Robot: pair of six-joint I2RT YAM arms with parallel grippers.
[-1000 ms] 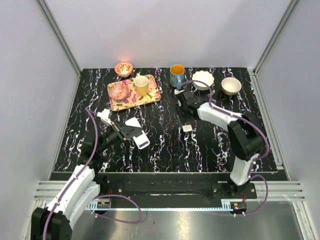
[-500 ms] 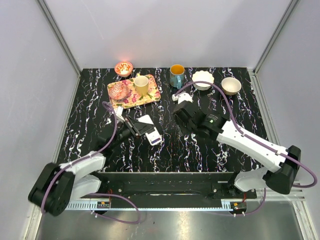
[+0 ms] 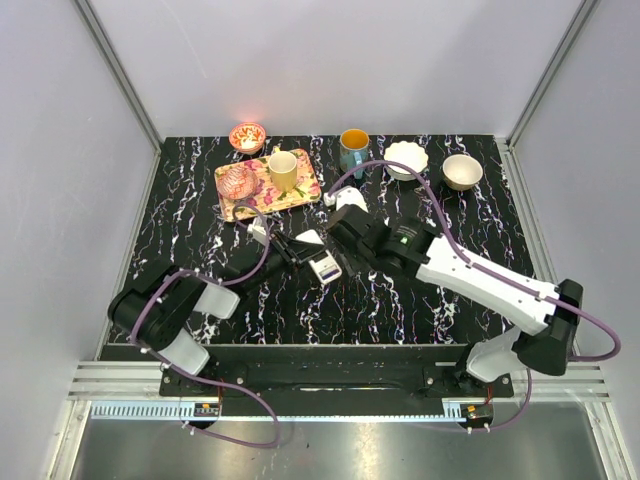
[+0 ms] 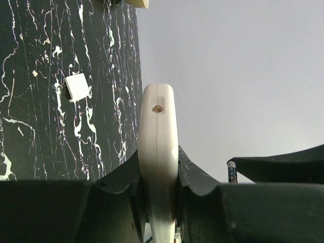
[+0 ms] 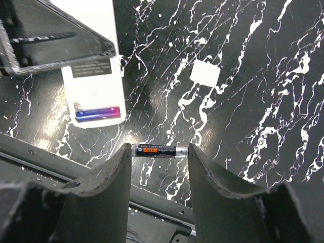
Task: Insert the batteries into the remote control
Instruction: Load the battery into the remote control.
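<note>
My left gripper (image 3: pixel 306 251) is shut on the white remote control (image 3: pixel 326 267) and holds it over the middle of the table. In the left wrist view the remote (image 4: pixel 158 152) stands edge-on between the jaws of the left gripper (image 4: pixel 158 167). A purple-blue battery (image 5: pixel 98 113) lies in the remote's (image 5: pixel 93 86) back recess. My right gripper (image 5: pixel 159 152) is shut on a black and orange battery (image 5: pixel 152 150), gripped end to end, just beside the remote's lower end. In the top view the right gripper (image 3: pixel 342 233) is right next to the remote.
The small white cover piece (image 5: pixel 205 74) lies on the black marble table (image 3: pixel 420 310). At the back stand a floral tray (image 3: pixel 305 187) with a yellow cup (image 3: pixel 283 170) and a pink bowl (image 3: pixel 237 182), an orange bowl (image 3: pixel 247 135), a blue mug (image 3: pixel 353 150), and two bowls (image 3: pixel 405 158) (image 3: pixel 462 170).
My left gripper has carried the remote to the right, toward the table's middle. My right arm has swung left and nearer, bringing its battery close beside the remote.
</note>
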